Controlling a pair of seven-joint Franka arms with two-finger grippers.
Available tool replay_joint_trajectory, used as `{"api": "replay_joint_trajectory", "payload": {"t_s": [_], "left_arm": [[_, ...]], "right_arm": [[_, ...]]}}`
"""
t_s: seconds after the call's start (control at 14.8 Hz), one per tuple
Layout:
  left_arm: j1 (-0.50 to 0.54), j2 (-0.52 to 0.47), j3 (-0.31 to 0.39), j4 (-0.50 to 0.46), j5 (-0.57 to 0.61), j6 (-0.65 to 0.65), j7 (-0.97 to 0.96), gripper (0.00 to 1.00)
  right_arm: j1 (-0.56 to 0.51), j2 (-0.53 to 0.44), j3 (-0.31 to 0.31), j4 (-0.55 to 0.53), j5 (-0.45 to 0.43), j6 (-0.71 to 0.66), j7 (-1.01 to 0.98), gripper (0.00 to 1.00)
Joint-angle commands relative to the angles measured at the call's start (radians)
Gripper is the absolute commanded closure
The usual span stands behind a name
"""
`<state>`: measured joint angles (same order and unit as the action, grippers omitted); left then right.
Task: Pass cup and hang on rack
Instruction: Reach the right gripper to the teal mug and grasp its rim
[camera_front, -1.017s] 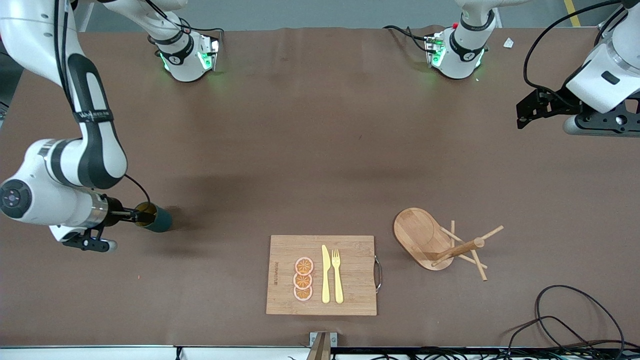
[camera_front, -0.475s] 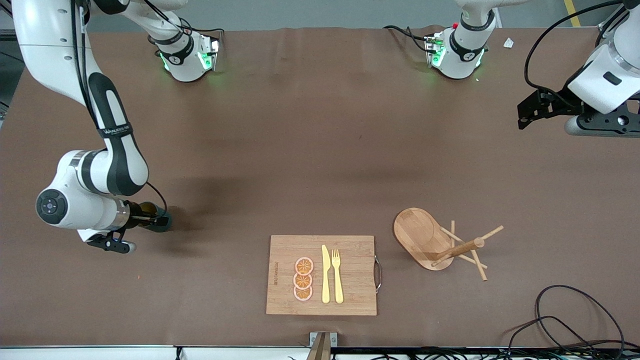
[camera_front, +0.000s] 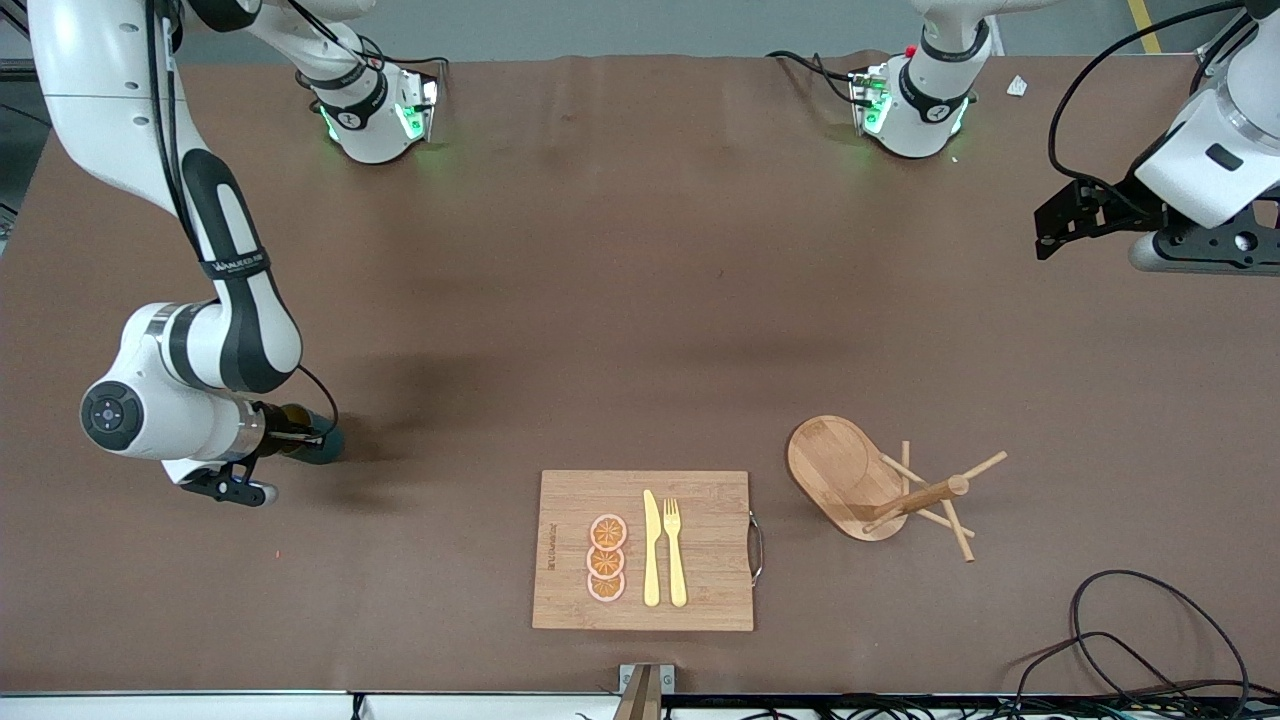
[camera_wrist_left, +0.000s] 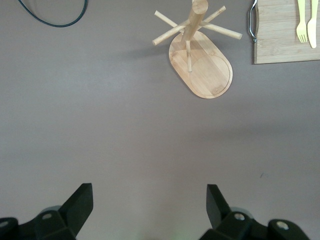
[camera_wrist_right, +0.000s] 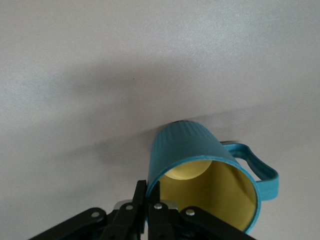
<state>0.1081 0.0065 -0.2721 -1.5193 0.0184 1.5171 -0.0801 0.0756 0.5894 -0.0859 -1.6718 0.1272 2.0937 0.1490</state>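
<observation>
while gripped, one cup (camera_wrist_right: 200, 155)

Right gripper (camera_front: 300, 437) low, jaws pinched together; left gripper (camera_wrist_left: 150, 200) high, waiting, jaws spread wide.

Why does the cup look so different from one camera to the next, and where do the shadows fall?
Front view: the cup shows dark teal, half hidden by the right hand, with a soft shadow on the table beside it. Right wrist view: the same cup looks bright turquoise with a yellow inside, the table washed pale. Left wrist view: the rack casts only a faint shadow; the left hand is dark.
</observation>
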Motion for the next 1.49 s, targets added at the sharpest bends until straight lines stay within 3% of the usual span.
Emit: {"api": "replay_joint_trajectory", "payload": {"t_s": [0.0, 0.27, 0.47, 0.75, 1.02, 1.42], "left_arm": [[0.002, 0.003, -0.006, 0.008, 0.005, 0.005, -0.004, 0.0], [0.005, -0.007, -0.006, 0.008, 0.003, -0.002, 0.0, 0.0], [0.002, -0.007, -0.006, 0.008, 0.003, -0.002, -0.004, 0.0], [0.001, -0.003, -0.006, 0.01, 0.002, 0.008, -0.006, 0.0], [-0.001, 0.001, -0.006, 0.011, -0.003, 0.023, -0.006, 0.0], [-0.004, 0.016, -0.006, 0.013, -0.008, 0.026, -0.004, 0.0]], "right_arm": [[0.016, -0.011, 0.001, -0.005, 0.009, 0.002, 0.001, 1.0], [0.041, -0.022, 0.069, 0.099, 0.017, -0.058, 0.012, 1.0], [0.072, -0.016, 0.161, 0.251, 0.02, -0.193, 0.185, 1.0], [0.272, -0.008, 0.173, 0.302, 0.017, -0.185, 0.438, 1.0], [0.467, 0.099, 0.173, 0.438, 0.017, -0.114, 0.752, 1.0], [0.657, 0.249, 0.175, 0.48, 0.063, 0.211, 1.015, 1.0]]}}
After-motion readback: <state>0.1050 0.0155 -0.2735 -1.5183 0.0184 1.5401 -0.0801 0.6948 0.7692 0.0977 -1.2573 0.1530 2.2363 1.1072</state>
